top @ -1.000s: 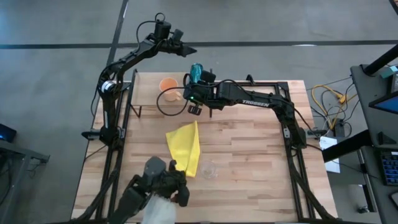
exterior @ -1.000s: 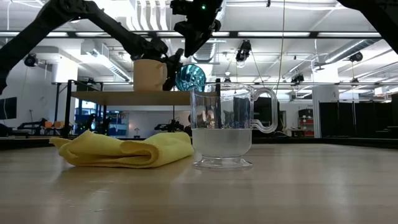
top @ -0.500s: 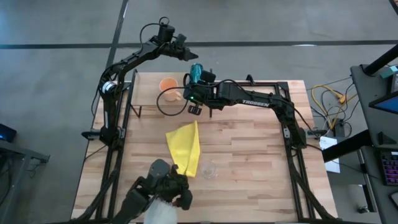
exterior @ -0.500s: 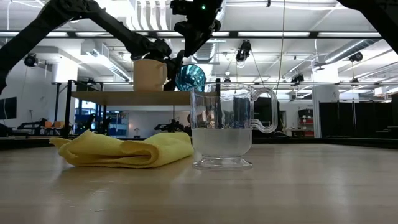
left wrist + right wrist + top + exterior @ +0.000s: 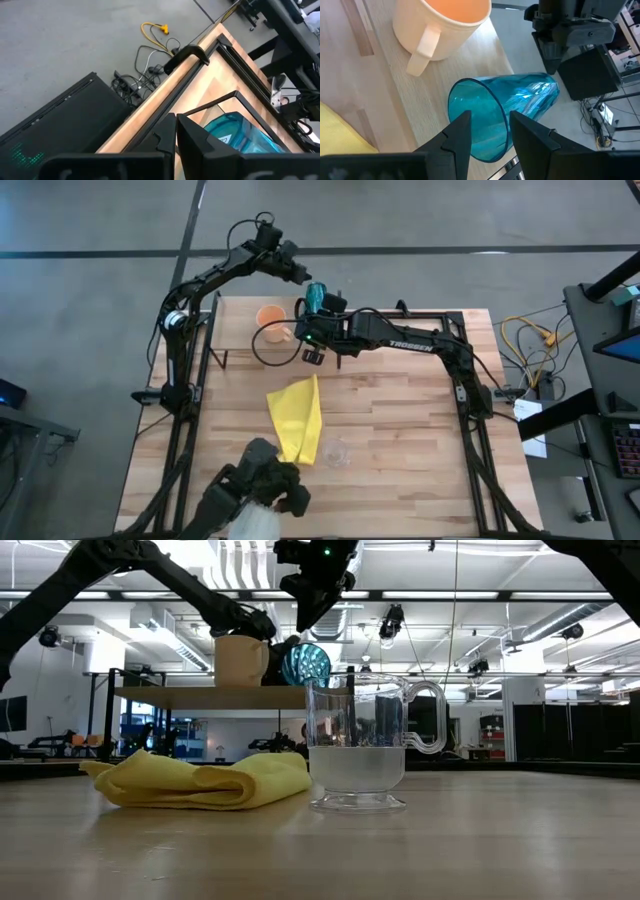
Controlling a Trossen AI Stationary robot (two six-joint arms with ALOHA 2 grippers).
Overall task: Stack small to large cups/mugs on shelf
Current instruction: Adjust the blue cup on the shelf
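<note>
The teal tumbler lies on its side on the light-wood shelf, next to the upright orange mug. Its mouth faces my right gripper. My right gripper is open and points down over the tumbler's mouth end. My left gripper is shut and reaches in from the far left, close to the tumbler's closed end. The small clear glass stands on the tabletop near the front, beside the yellow cloth. My right gripper's fingers stand over the two sides of the tumbler's mouth rim, coming from above. I cannot tell whether they touch it. My left gripper's tip is beside the tumbler's closed end. I cannot tell whether it touches.
The shelf's black legs stand at the table's far side. The yellow cloth and the clear glass lie on the open tabletop nearer the front. A dark object sits at the near edge.
My left gripper has moved down and toward the table's near edge, closing in on the tumbler's closed end. My right gripper and the tumbler have kept still.
</note>
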